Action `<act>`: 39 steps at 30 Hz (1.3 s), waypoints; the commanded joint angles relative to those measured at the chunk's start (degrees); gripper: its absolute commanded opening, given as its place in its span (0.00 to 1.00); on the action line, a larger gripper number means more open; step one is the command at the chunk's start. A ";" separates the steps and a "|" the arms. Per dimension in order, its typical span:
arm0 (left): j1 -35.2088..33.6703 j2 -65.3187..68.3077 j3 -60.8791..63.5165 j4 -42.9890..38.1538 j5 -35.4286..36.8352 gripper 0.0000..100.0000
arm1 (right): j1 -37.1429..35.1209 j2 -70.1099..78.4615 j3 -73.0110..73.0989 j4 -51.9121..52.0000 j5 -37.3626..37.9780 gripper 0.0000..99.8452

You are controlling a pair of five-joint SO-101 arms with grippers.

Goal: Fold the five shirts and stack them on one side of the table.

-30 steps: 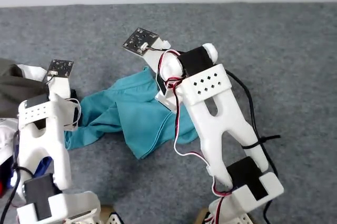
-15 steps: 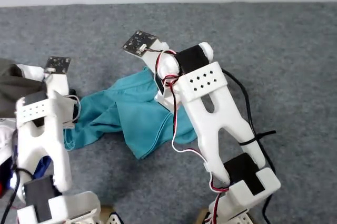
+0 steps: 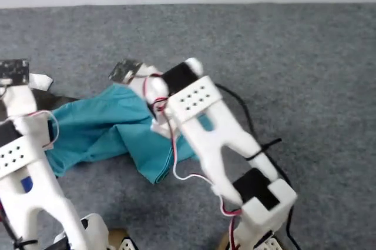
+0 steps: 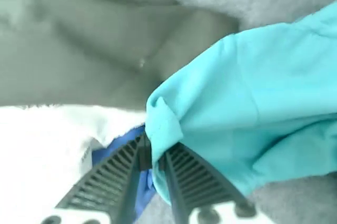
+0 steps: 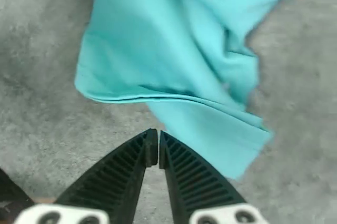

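A teal shirt (image 3: 111, 129) lies crumpled on the grey table, stretched between both arms. My left gripper (image 4: 152, 155) is shut on a bunched edge of the teal shirt (image 4: 253, 103), just above a pile of other shirts: an olive-grey one (image 4: 95, 45), a white one (image 4: 42, 145) and a blue one (image 4: 113, 153). My right gripper (image 5: 155, 147) is shut, its tips meeting at the hem of the teal shirt (image 5: 168, 45). From above, the right arm (image 3: 194, 115) covers the shirt's right part, and the left arm (image 3: 23, 150) stands at the left edge.
The grey felt-like table top (image 3: 294, 56) stretches bare to the right and toward the back wall. A dark strip (image 3: 56, 102) and a white corner (image 3: 40, 79) of the shirt pile show beside the left arm. A black cable (image 3: 247, 132) trails by the right arm.
Both arms have swung to the left and the teal shirt has been dragged left with them. The left arm now covers most of the pile at the left edge.
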 commanded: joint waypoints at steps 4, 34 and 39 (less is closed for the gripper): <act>-0.79 -2.11 4.18 -4.22 0.44 0.00 | -8.40 5.49 -0.53 0.31 -0.53 0.15; -0.88 -2.29 4.62 -3.25 0.70 0.00 | -17.45 23.25 -0.53 1.45 -2.29 0.22; -0.88 -2.37 4.62 -3.25 0.70 0.00 | -13.67 25.01 -0.53 1.54 -2.20 0.17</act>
